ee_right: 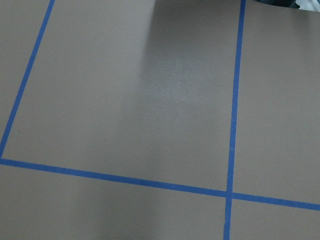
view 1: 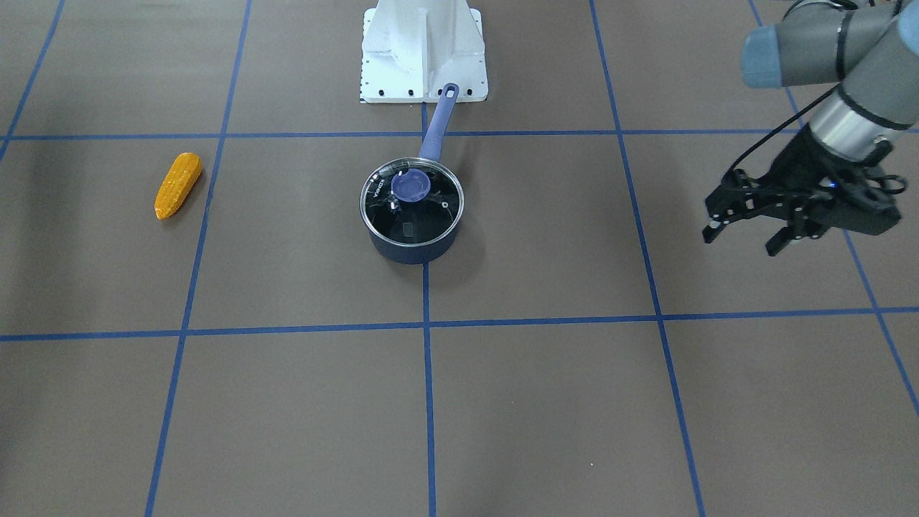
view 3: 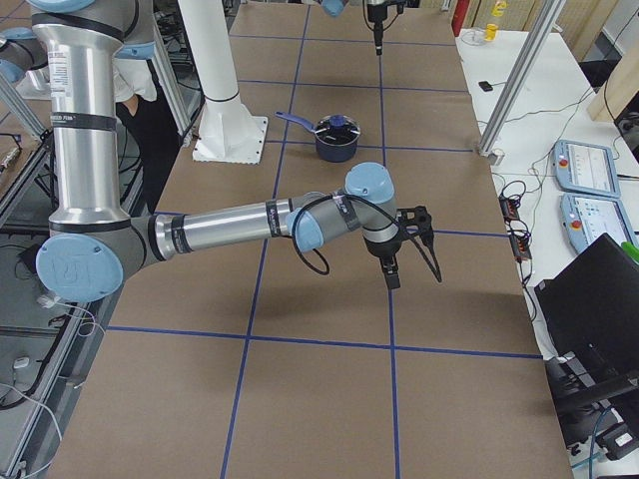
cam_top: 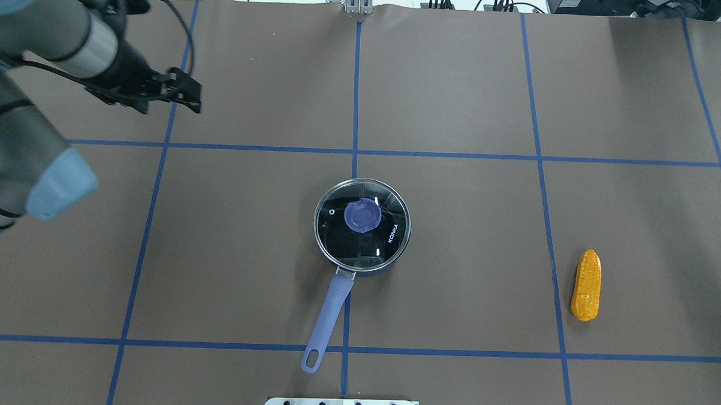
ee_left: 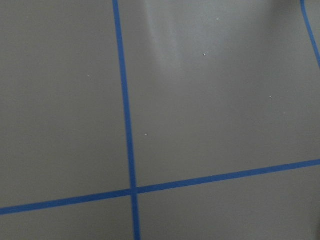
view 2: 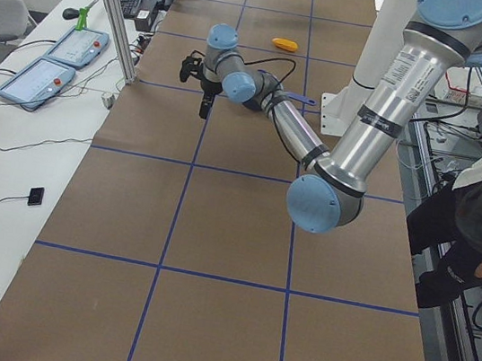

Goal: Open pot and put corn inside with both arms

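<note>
From behind the robot, the left hand [view 1: 739, 243] hangs over bare counter [cam_top: 459, 110] on the left, fingers spread and gripping nothing, well apart from everything. I'd guess it is meant to go for the lid. In the middle sits the pot [view 1: 413, 251], small and dark navy, its long purple-blue handle [cam_top: 330, 309] pointing back at the robot's base. The glass lid [cam_top: 347, 247] with its blue knob [cam_top: 361, 216] is on, so nothing can go in yet. Far right lies the corn [cam_top: 586, 285], orange-yellow, bumpy and tapered, flat on the counter on the right arm's side. The right hand [view 3: 390, 274] shows only from the side, and it is spread open.
</note>
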Available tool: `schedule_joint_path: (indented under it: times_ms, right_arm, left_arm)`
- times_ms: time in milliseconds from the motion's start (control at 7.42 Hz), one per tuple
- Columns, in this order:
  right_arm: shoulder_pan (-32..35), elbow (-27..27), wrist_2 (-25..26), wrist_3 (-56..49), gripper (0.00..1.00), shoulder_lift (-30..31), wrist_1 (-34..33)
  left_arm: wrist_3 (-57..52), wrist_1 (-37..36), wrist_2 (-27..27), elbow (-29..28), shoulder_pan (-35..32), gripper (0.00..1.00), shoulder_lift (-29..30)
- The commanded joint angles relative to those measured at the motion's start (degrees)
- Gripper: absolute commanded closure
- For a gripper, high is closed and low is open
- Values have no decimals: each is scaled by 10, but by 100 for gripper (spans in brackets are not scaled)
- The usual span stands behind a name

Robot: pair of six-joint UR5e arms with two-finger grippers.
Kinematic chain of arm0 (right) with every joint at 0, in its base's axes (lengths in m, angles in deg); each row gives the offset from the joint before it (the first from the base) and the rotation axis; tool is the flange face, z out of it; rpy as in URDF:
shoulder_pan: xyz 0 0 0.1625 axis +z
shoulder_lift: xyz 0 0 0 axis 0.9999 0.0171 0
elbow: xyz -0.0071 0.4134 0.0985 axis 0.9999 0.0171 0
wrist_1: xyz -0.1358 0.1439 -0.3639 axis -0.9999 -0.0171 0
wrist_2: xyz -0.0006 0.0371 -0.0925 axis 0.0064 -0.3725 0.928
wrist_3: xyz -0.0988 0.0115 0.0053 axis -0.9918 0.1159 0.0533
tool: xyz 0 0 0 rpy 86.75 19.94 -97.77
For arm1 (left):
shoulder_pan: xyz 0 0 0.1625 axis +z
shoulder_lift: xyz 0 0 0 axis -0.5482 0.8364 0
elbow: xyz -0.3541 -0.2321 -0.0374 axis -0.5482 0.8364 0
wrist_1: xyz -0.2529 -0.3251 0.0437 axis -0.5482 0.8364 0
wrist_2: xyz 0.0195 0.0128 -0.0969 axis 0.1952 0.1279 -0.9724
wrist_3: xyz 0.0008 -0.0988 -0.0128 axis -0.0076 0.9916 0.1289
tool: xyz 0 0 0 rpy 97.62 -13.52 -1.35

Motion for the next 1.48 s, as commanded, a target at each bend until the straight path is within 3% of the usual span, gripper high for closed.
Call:
schedule_joint_path:
  times_ms: [0,135,404,1348]
  right_arm:
    - [-1,9,2,1,0,0,0]
    - [-1,11,1,1,0,1,0]
    - [-1,11,1,1,0,1,0]
    - [-1,16,2,0,0,1,0]
  left_arm:
    - [148,-82,83,-18,117,1,113]
    - [186,-129,116,-38,163,1,174]
    - [239,-137,167,-112,224,1,252]
    - [238,-131,193,-137,251,1,254]
